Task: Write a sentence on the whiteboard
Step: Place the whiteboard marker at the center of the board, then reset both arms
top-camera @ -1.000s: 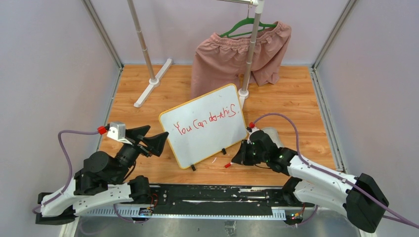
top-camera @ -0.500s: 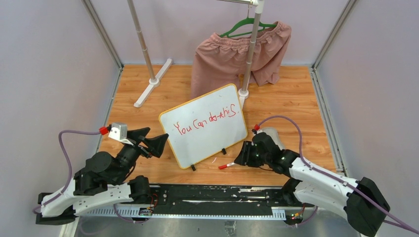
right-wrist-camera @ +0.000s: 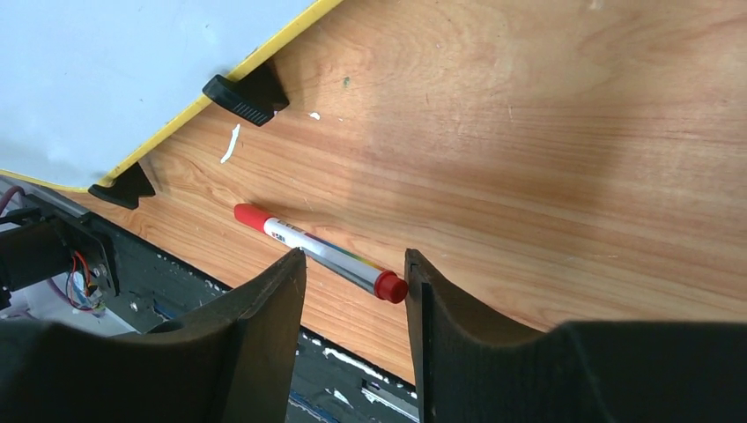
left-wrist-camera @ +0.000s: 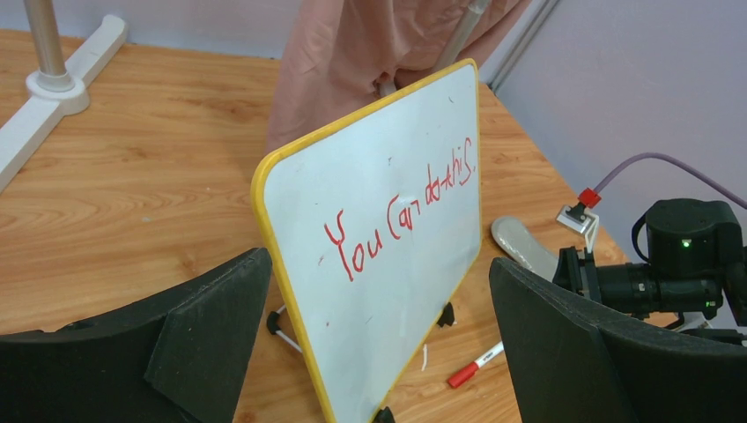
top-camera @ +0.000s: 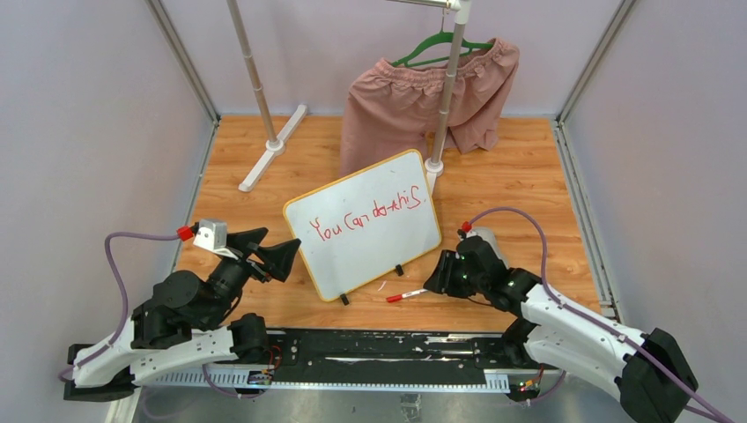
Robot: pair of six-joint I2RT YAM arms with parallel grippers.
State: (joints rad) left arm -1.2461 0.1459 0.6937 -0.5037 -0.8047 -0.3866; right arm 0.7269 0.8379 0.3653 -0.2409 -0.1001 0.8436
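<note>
The whiteboard (top-camera: 374,256) stands propped at mid-table in its yellow frame, carrying the red sentence (top-camera: 366,216) "You can do this". A red-capped marker (top-camera: 405,295) lies flat on the wood in front of the board's near right foot. My right gripper (top-camera: 433,280) is open just right of it; in the right wrist view the marker (right-wrist-camera: 326,254) rests on the table past my right gripper (right-wrist-camera: 355,260), its red end near the right finger, ungripped. My left gripper (top-camera: 282,236) is wide open and empty, left of the board; the left wrist view shows the whiteboard (left-wrist-camera: 396,291) and sentence (left-wrist-camera: 401,211).
A garment rack with pink shorts (top-camera: 423,97) on a green hanger stands at the back, one white foot (top-camera: 273,145) at the rear left. A grey flat object (top-camera: 486,236) lies beside my right wrist. A black rail (top-camera: 379,344) borders the near edge.
My right gripper has opened and let go of the marker, which now lies on the table. The right arm has pulled back slightly to the right. The left arm has stayed still.
</note>
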